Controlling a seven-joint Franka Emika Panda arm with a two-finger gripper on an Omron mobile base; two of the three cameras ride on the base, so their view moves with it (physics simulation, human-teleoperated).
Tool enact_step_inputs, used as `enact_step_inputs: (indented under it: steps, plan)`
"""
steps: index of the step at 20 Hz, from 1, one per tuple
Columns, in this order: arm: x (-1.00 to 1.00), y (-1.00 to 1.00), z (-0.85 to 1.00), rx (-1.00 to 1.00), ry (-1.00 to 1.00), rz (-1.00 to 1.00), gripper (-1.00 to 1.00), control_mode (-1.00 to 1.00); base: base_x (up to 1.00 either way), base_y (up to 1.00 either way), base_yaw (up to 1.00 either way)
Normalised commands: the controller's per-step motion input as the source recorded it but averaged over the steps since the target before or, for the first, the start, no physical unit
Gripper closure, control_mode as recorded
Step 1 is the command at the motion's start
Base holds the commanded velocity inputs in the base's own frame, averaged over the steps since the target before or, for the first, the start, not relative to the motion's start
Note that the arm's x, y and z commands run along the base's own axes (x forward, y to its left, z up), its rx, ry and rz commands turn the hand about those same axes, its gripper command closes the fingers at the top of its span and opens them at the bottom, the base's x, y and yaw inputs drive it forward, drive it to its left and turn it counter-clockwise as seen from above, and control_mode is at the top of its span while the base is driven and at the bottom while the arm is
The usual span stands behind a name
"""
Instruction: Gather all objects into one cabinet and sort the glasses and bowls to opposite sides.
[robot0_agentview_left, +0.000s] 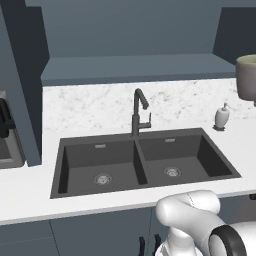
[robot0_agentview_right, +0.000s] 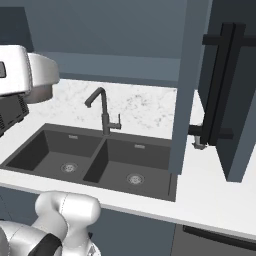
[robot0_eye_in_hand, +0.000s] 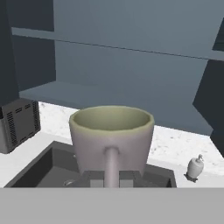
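- Kitchen setup: white speckled counter (robot0_agentview_left: 30, 197) with slate-blue cabinet fronts below and the open slate-blue cabinet (robot0_eye_in_hand: 131, 78) above it.
- One black double sink (robot0_agentview_left: 142, 160) set in the counter, so two basins, each with one round drain. One dark faucet (robot0_agentview_left: 139, 112) stands behind the divider between them.
- One white soap bottle (robot0_agentview_left: 221, 117) on the counter, just off the sink's back right corner. It also shows in the hand view (robot0_eye_in_hand: 195, 168).
- One greyish-tan cup (robot0_eye_in_hand: 111, 140) counted, and it's up in the air over the sink area, upright, mouth open to the top. It pokes in at the right edge of the left base view (robot0_agentview_left: 246, 77) too.
- The gripper (robot0_eye_in_hand: 111, 178) is clamped narrow on the cup's handle, which runs straight down between the two finger tips.
- Inside the cabinet I count one shelf (robot0_eye_in_hand: 113, 46) plus the cabinet floor.
- Two open cabinet doors, each with one long black bar handle (robot0_agentview_right: 220, 85), hang at the right of the right base view.
- One grey appliance with vent slots (robot0_eye_in_hand: 19, 124) sits on the counter left of the sink.
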Motion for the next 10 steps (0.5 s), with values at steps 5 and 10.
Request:
enact_step_inputs:
  steps: [5, 10]
  plan:
    - [-0.45, 0.03, 0.05, 0.06, -0.01, -0.06, 1.00, -1.00, 0.00, 0.00, 0.00]
    - [0.00, 0.00, 0.00, 0.00, 0.00, 0.00, 1.00, -1.00, 0.00, 0.00, 0.00]
